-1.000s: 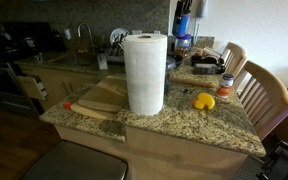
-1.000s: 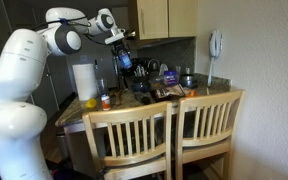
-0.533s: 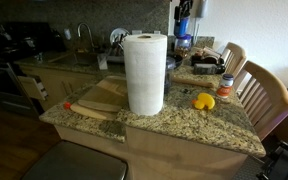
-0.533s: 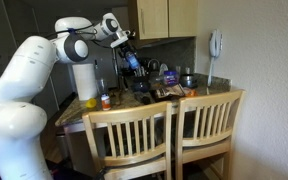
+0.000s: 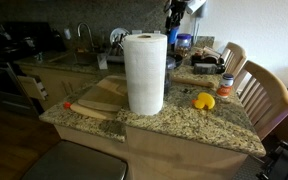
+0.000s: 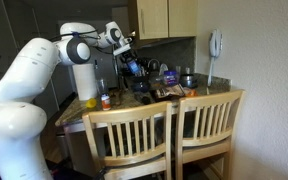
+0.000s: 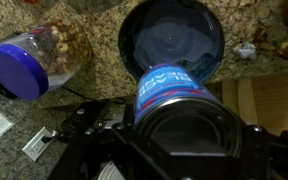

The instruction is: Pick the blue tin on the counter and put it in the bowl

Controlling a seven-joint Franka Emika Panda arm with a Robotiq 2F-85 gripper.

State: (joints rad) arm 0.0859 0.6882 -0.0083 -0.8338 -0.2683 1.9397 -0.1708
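**Robot tool holds a blue tin over a dark bowl on a granite surface**

A large white robot arm (image 6: 24, 80) reaches across a speckled granite surface (image 5: 184, 125) in a kitchen. The bowl is the reference point for everything below.

Two wooden chairs (image 6: 134, 135) stand at the surface's edge, on the side of the bowl towards the camera in an exterior view. A tall white paper-towel roll (image 5: 144, 72) stands upright on the surface, well apart from the bowl.

In the wrist view the bowl (image 7: 154, 35) is round, dark blue and sits directly on the granite. A clear jar (image 7: 34, 62) with a blue lid stands upright just beside the bowl, not touching it. The snacks inside show through its wall.

The blue tin (image 7: 174, 88) is off the surface. It hangs right above the bowl's near rim and overlaps the bowl's opening in the wrist view. In an exterior view the same tin (image 6: 133, 68) shows as a small blue shape at the end of the arm.

The tool (image 7: 174, 112) is clamped on the blue tin, with its dark fingers pressing the tin's two sides. In an exterior view the tool (image 6: 130, 62) is raised above the surface.

A small red-labelled jar (image 5: 225, 86) and a yellow object (image 5: 203, 101) sit on the surface apart from the bowl, near the chairs.
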